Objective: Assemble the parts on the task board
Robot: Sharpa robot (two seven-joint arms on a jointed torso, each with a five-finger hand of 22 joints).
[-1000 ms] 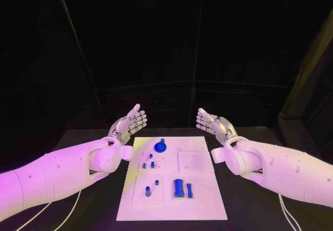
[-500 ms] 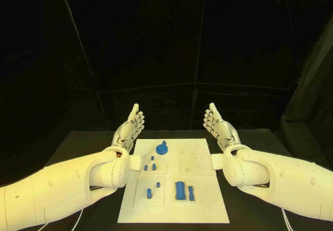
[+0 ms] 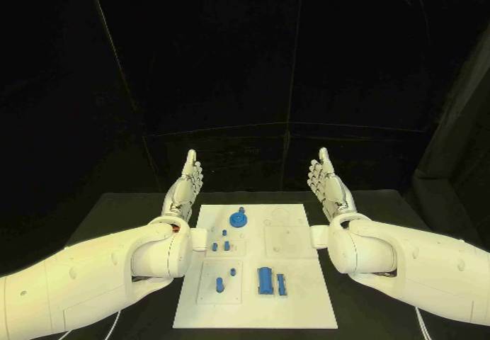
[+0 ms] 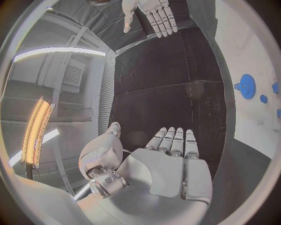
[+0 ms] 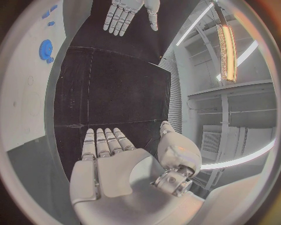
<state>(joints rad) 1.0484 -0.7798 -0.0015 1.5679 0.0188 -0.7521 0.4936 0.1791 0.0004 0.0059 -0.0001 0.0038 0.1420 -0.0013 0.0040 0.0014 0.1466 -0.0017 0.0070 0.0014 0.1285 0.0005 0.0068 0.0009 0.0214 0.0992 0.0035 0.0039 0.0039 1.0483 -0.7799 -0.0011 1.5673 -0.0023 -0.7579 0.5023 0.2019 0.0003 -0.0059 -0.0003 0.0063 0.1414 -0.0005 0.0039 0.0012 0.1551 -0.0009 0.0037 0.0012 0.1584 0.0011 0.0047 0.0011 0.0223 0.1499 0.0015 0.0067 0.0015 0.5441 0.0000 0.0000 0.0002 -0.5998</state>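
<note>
The white task board point(image 3: 296, 297) lies in the middle of the black table. On it are a round blue gear-like part point(image 3: 238, 219) at the far end, small blue pegs point(image 3: 219, 245) near the middle left, and longer blue pieces point(image 3: 265, 280) toward the near end. My left hand point(image 3: 185, 185) is raised beside the board's far left corner, fingers straight and together, holding nothing. My right hand point(image 3: 328, 185) mirrors it at the far right corner, also flat and empty. The left wrist view shows my left hand point(image 4: 166, 161), the blue gear point(image 4: 246, 86) and my right hand point(image 4: 153, 14).
Black table point(image 3: 122, 212) surface flanks the board on both sides. A dark curtain backs the table. The right wrist view shows my right hand point(image 5: 111, 164), the board point(image 5: 29, 93) and my left hand point(image 5: 126, 11).
Both hands have turned from palms tilted, fingers slightly spread, to upright with fingers straight and together, and risen a little. The parts on the board have not moved.
</note>
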